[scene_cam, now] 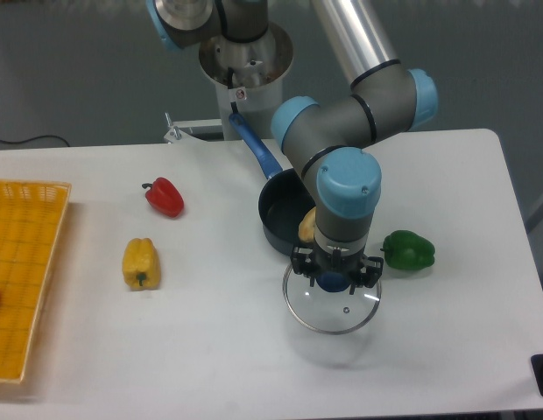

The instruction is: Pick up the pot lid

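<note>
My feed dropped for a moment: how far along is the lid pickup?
Done: the gripper is lined up over the glass pot lid, straddling its blue knob. Also done: the grasp; the jaws hold the knob. In hand: the lift; the lid hangs well above the table, beside the pot.

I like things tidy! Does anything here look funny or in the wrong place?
Nothing is spilled or broken. The pot lid is off the pot, beside it, with the gripper at its knob. A red pepper, yellow pepper and green pepper lie loose on the table.

No legible text or labels
</note>
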`<move>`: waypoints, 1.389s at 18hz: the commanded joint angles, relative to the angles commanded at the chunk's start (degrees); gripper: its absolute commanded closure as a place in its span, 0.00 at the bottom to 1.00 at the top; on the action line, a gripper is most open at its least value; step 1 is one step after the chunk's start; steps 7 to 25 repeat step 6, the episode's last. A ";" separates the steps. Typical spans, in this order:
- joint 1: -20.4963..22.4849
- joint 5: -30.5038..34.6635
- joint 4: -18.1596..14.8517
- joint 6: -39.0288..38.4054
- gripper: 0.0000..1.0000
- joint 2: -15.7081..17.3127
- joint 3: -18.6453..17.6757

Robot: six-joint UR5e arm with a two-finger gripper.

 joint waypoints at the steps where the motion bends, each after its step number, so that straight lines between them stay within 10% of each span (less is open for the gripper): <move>1: -0.09 0.00 0.00 0.00 0.33 0.09 0.00; 25: -0.09 0.00 0.00 -0.09 0.33 0.35 -0.44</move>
